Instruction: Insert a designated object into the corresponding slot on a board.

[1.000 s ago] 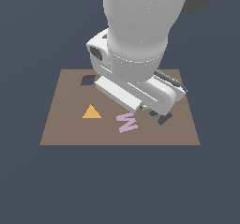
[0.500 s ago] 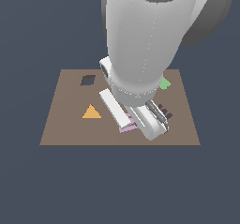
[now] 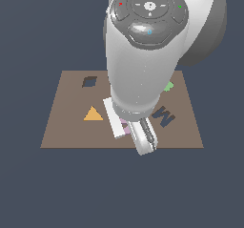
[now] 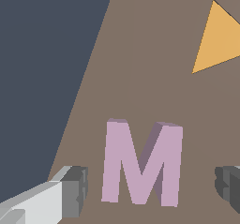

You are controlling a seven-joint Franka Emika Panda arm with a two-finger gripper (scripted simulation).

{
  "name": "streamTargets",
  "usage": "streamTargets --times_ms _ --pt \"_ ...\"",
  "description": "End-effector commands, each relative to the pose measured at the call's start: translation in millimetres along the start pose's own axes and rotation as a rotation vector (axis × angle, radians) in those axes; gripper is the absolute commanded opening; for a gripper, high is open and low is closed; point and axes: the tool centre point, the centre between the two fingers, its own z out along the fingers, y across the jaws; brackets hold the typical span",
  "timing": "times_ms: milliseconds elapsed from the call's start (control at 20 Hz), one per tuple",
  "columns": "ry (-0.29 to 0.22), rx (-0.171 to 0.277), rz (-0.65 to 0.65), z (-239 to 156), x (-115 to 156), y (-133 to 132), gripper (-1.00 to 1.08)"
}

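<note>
The lilac zigzag piece (image 4: 140, 164) lies flat on the brown board (image 4: 140, 73), close to its front edge. My gripper (image 4: 152, 186) is open and straddles the piece, with one finger (image 4: 75, 190) and the other finger (image 4: 229, 183) on either side, each a small gap away from it. In the exterior view the gripper (image 3: 127, 127) and the arm cover most of the piece (image 3: 125, 125). The dark zigzag slot (image 3: 163, 116) is open on the board (image 3: 66, 127), toward the exterior view's right of the gripper.
An orange triangle (image 3: 93, 113) (image 4: 218, 40) lies on the board at the exterior view's left. A dark diamond cutout (image 3: 89, 81) is at the back left, and a green piece (image 3: 168, 86) peeks out at the back right behind the arm.
The arm has swung over the lilac piece and come down, so the hand now hides it. The zigzag slot has come into view on the right.
</note>
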Motion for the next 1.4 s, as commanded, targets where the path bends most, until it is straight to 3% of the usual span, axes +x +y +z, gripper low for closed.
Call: streamTargets --times_ms 0,900,950,1350 --pt "-0.001 0.0 0.035 3.7 1.6 -2.2 1.0" --pt "-0.002 0.0 0.072 27.9 3.4 -3.8 1.0" --pt "-0.002 0.0 0.072 27.9 3.4 -3.8 -1.0" --pt "-0.002 0.0 0.072 27.9 3.4 -3.8 -1.0"
